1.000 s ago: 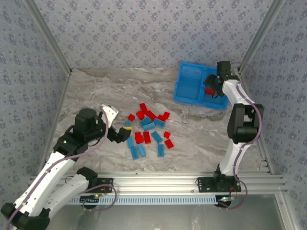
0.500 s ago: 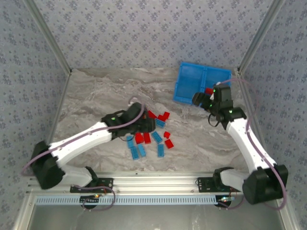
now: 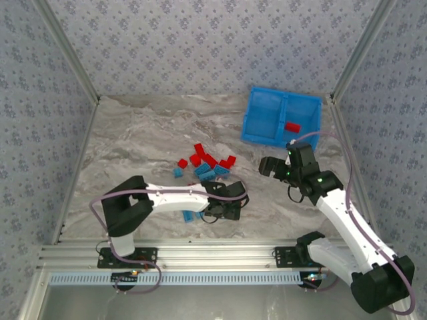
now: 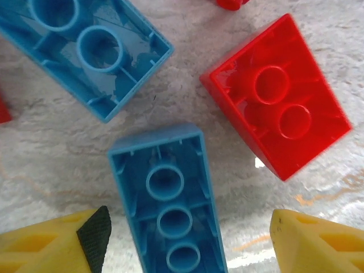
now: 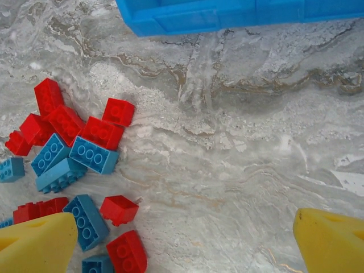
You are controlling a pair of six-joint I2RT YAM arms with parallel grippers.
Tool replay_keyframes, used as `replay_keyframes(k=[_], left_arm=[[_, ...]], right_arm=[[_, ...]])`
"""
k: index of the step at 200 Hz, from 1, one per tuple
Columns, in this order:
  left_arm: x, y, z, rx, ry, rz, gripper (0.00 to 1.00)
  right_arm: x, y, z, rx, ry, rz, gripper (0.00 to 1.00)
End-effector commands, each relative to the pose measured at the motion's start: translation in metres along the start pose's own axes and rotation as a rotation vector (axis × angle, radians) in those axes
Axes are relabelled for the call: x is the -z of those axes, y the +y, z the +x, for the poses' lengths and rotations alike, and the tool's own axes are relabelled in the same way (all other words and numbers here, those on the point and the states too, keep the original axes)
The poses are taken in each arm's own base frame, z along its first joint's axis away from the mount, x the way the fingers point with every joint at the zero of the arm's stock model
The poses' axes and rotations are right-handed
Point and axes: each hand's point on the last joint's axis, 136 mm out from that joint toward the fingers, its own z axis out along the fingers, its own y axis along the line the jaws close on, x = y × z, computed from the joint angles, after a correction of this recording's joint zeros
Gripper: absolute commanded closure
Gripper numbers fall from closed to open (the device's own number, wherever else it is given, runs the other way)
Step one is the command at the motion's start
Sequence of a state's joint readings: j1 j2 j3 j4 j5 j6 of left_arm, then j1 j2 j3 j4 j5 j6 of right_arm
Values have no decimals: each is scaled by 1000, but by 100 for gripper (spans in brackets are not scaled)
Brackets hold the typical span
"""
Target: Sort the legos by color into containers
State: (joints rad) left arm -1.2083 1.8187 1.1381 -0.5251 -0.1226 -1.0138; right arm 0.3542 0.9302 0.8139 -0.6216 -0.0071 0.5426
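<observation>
Left gripper (image 4: 186, 234) moved in, straddling 1 blue lego (image 4: 168, 210) (upturned)

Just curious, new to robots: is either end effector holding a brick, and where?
Nothing is held. The left end effector straddles an upturned blue brick without touching it; the right end effector is empty.

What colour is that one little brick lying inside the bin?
Red. The brick lies in the bin, seen best from the top external view.
</observation>
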Motion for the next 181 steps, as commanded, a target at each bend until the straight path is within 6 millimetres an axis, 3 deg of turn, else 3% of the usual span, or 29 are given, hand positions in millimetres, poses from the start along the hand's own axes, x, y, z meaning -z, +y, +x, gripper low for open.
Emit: replay_keyframes(k=[1, 26, 46, 76, 94, 110, 146, 181], left_arm=[[-6, -4, -3, 12, -6, -12, 34], [-7, 6, -3, 21, -19, -53, 56], [4, 8, -10, 22, -48, -60, 70], [56, -8, -41, -9, -179, 19, 78], [96, -22, -74, -50, -300, 51, 78], [117, -28, -109, -61, -372, 51, 77], [133, -44, -209, -59, -503, 75, 77], [124, -77, -298, -116, -628, 90, 77]], right_arm=[[0, -9, 12, 2, 32, 40, 0], [3, -10, 13, -5, 28, 39, 0], [7, -7, 11, -19, 10, 20, 0], [20, -3, 4, -34, -34, -4, 0], [32, -2, -2, -41, -69, -5, 0], [41, -1, -6, -58, -102, -19, 0], [56, 0, -8, -85, -155, -39, 0], [63, -2, -5, -89, -157, -39, 0]])
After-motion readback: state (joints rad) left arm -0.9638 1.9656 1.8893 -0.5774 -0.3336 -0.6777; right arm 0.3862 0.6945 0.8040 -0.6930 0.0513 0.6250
